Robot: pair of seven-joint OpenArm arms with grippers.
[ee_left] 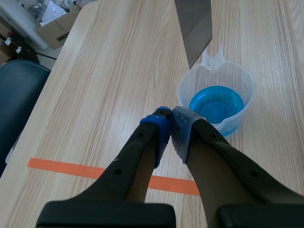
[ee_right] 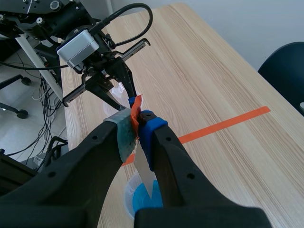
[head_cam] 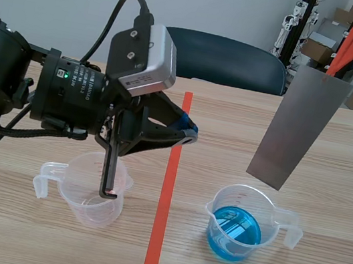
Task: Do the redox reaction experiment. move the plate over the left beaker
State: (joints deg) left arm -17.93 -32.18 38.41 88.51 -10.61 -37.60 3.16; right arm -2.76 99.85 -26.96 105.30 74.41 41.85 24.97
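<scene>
One hazard — the right hand (ee_right: pixel 138 124), clamped on the grey plate (head_cam: pixel 296 125), could strike the left hand (head_cam: pixel 189 134), fingers together, close over the left beaker (head_cam: pixel 90 209).

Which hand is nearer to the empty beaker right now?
Left. The left hand hangs just above the empty beaker, shut. The right hand is raised across the tape line, holding the plate up by the beaker of blue liquid.

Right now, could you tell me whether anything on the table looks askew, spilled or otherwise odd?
Only the metal plate: gripped in the right arm's jaws, it hangs tilted rather than plumb, its lower end above the beaker of blue liquid. Nothing looks spilled.
</scene>
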